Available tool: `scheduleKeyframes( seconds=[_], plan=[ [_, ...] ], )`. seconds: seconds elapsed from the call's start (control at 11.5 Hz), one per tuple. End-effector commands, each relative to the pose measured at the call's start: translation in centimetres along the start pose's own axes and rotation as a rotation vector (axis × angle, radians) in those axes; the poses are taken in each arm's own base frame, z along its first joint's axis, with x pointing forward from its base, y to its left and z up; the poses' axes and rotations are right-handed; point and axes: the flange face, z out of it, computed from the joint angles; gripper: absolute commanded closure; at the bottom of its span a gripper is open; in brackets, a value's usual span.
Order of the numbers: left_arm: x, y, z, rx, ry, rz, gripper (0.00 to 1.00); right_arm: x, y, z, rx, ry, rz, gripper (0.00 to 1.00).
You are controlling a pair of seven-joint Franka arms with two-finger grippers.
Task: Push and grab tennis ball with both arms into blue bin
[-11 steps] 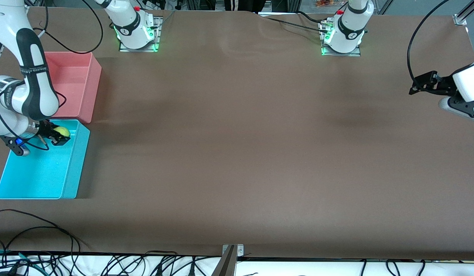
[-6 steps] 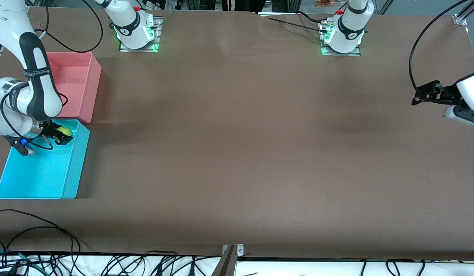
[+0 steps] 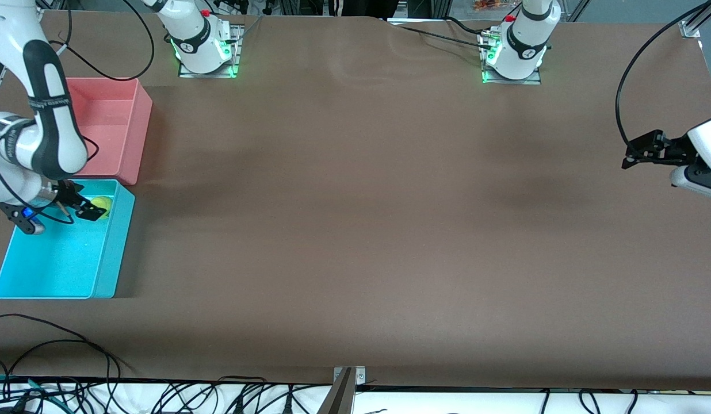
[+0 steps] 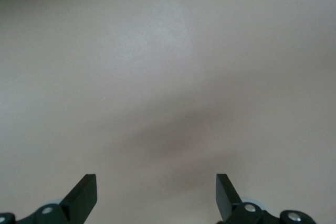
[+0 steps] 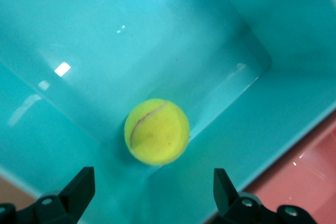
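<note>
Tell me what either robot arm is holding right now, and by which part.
Nothing is held. The right gripper hangs open over the blue bin with the tennis ball loose inside it; the left gripper is open over bare table.

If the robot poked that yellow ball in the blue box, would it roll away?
Probably a little. The tennis ball is round, so a nudge should set it rolling, but it lies in a corner of the blue bin, whose straight walls would likely stop it. Its fuzzy cover looks grippy, not slippery.
</note>
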Motion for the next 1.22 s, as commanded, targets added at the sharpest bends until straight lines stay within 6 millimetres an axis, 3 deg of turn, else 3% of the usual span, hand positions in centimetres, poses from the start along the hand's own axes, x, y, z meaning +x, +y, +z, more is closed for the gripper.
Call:
scheduleKeyframes(
  seconds=[0.0,0.17,0.35,0.52,0.78,0.96,1.13],
  plan=[
    [1.5,-0.5,0.7,0.029,0.006,0.008,0.0,-0.2,0.2,-8.3,0.027,-0.045,-0.022,0.0],
    [1.4,-0.9,0.7,0.031,0.007,0.001,0.0,0.1,0.3,-13.2,0.009,-0.079,-0.023,0.0],
    [1.2,-1.4,0.7,0.035,0.007,-0.005,0.0,-0.3,0.7,-14.7,-0.008,-0.125,-0.033,0.0],
    [0.7,-1.7,0.2,0.039,0.008,-0.015,0.0,-0.5,0.7,-17.9,-0.005,-0.129,-0.054,0.0],
    [0.8,-1.9,1.1,0.066,-0.023,-0.01,0.0,-1.6,1.5,-22.3,0.013,-0.113,-0.053,0.0],
    [1.3,-1.3,0.9,0.074,-0.015,0.001,0.0,-2.0,2.3,-24.0,0.034,-0.089,-0.05,0.0],
    [2.3,-2.1,1.7,0.086,0.025,-0.002,0.0,-2.6,3.7,-26.2,0.056,-0.07,-0.047,0.0]
  ],
)
